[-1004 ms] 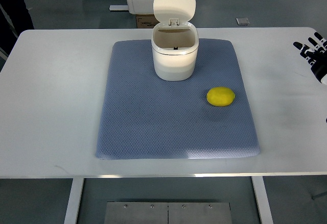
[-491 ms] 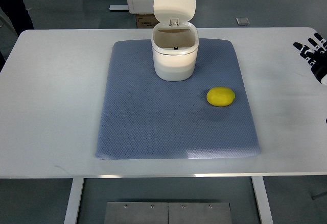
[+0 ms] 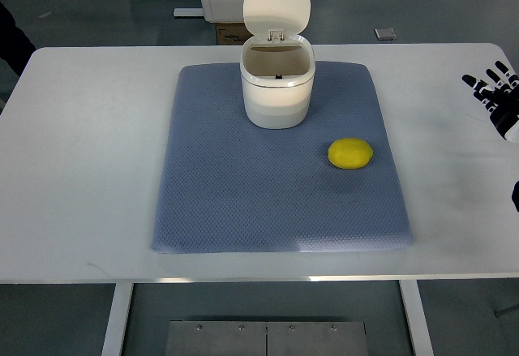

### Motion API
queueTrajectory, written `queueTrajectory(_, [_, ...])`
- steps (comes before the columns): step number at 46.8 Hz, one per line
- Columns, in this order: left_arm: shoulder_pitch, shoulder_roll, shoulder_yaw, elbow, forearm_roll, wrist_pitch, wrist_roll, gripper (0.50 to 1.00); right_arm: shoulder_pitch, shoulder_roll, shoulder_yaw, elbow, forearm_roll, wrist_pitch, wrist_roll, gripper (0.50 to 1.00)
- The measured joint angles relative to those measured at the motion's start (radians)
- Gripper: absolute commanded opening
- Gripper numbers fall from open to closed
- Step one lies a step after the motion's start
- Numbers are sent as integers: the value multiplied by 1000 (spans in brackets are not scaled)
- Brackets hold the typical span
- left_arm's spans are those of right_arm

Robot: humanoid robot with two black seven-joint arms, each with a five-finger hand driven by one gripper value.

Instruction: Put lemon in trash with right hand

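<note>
- The right hand [image 3: 495,96] shows at the right edge of the view over the white table [image 3: 81,169], its black-and-white fingers spread apart and holding nothing.
- The lemon [image 3: 350,154] lies on the blue mat [image 3: 243,194], well to the left of the hand and apart from it.
- The white trash can [image 3: 276,88] stands farther left, lid [image 3: 276,7] flipped up.

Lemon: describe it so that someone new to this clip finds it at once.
On the white table lies a blue-grey mat. Near the mat's right edge, in front and right of the open white trash bin, sits the lemon, the only yellow thing there.
</note>
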Motion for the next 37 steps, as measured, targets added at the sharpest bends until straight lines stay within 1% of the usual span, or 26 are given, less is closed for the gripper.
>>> queueTrajectory(26, [0,0,0,0,0,0,0,1000,11,-8,3,-6,0,0,3,1000])
queueTrajectory(37, [0,0,0,0,0,0,0,1000,32,-7,3,-53,0,-5,38,1000])
